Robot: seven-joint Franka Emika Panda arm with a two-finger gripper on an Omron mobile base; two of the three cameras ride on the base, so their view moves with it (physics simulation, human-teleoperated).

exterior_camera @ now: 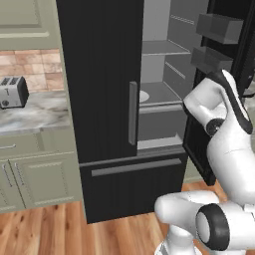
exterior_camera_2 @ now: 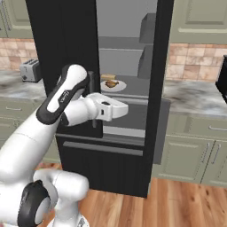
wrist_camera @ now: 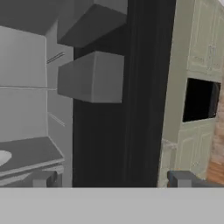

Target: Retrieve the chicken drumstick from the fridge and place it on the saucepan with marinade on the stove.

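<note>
The fridge [exterior_camera: 99, 74] stands with its left door shut and its right door [exterior_camera_2: 155, 88] swung open. On a middle shelf sits a white plate [exterior_camera_2: 119, 88] carrying the golden-brown chicken drumstick [exterior_camera_2: 111, 83], with a paler tan block [exterior_camera_2: 107, 77] behind it. My gripper [wrist_camera: 111, 179] is open, its fingertips [wrist_camera: 41, 178] far apart with nothing between them. The hand [exterior_camera_2: 116, 108] hovers in front of the fridge opening, above and in front of the plate. In the hand view only the plate's rim [wrist_camera: 2, 156] shows, at the far left. The saucepan and the stove are out of view.
Grey door bins [wrist_camera: 92, 76] jut from the inside of the open door, ahead of my hand and a little to its left. A toaster [exterior_camera: 12, 91] stands on the marble counter [exterior_camera: 35, 117] left of the fridge. Pale green cabinets [exterior_camera_2: 195, 155] and wood floor lie to the right.
</note>
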